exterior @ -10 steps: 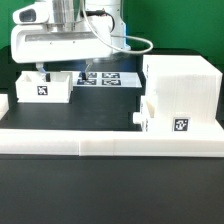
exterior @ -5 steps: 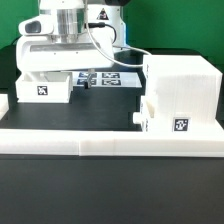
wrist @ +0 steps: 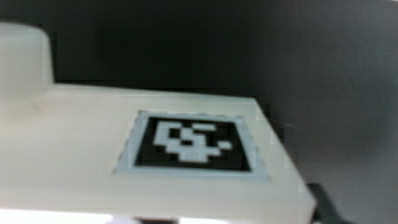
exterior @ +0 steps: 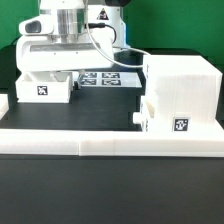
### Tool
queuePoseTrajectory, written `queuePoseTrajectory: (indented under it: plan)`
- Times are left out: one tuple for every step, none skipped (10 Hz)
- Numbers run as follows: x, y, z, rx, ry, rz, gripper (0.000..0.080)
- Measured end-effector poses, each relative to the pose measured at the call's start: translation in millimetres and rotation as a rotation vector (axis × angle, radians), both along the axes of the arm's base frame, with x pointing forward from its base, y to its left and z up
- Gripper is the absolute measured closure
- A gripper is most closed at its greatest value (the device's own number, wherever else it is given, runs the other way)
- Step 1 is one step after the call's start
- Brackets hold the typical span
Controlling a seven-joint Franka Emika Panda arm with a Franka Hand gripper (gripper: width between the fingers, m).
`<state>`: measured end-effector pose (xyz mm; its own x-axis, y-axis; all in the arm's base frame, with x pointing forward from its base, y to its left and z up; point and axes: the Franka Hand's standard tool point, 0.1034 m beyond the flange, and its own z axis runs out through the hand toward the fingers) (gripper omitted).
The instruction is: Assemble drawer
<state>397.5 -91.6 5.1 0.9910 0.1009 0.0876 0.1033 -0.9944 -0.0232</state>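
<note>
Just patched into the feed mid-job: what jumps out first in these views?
The big white casing dominates the exterior view's right, with a black-and-white tag on its front. At the exterior view's left the arm hangs low over a small open-top box, its claw closing on that box's right wall. The wrist view is filled by a white surface bearing a square tag, blurred.

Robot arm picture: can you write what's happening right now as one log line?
tool: low at small drawer box, jaws closing on its right wall | casing: other box partly inside | marker board: behind
</note>
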Motion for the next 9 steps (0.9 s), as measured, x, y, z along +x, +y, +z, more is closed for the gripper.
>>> queuePoseTrajectory:
  plan:
    - [0.0, 0.0, 0.0, 0.000, 0.000, 0.000, 0.0720]
    - [0.2, -0.1, 0.1, 0.000, 0.000, 0.000, 0.0758]
    - [0.2, -0.1, 0.1, 0.000, 0.000, 0.000, 0.0758]
    - [0.2, -0.1, 0.1, 0.000, 0.000, 0.000, 0.0758]
    - [0.2, -0.1, 0.1, 0.000, 0.000, 0.000, 0.0758]
    - [0.2, -0.1, 0.1, 0.000, 0.000, 0.000, 0.0758]
    - [1.1, 3.0, 1.3, 0.005, 0.009, 0.012, 0.0758]
    - [7.7, 15.4, 12.8, 0.020, 0.039, 0.064, 0.0758]
    - [18.5, 26.1, 27.1, 0.030, 0.056, 0.096, 0.0758]
